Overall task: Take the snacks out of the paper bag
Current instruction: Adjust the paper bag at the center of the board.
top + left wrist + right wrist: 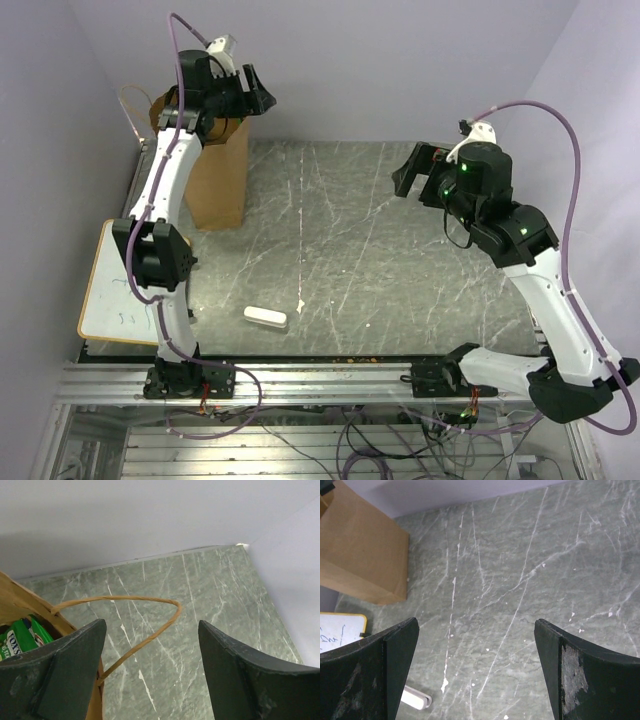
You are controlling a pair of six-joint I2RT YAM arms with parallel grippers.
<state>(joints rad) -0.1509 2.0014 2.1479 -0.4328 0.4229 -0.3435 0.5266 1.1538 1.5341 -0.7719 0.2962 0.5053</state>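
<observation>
Green-grey stone with white streaks covers the table (350,260), and pale purple walls close it in at the back and sides.

At the far left corner stands the paper bag (215,180). It is brown, upright and open at the top. The left gripper (258,100) hangs right over that open top. From the left wrist camera, the left gripper (150,670) has its two dark fingers spread wide, and nothing is held between them. A thin twisted handle (125,602) of the bag loops up across the gap between the fingers. I cannot tell if it touches them.

The snacks (22,637) are inside the bag. Only a small bit shows at the left edge of the left wrist view: shiny green and white packets with a little blue, tucked behind the bag's brown rim.

The right gripper (410,172) is up in the air over the right side of the table, well apart from the bag. From its own camera, the right gripper (475,670) is wide open too, with mostly bare stone showing between its fingers. It holds nothing.

A small white block (266,317) lies flat on the table near the front edge, closer to the left arm. A white board (115,285) with a wooden edge lies at the near left, just beside the left arm.
</observation>
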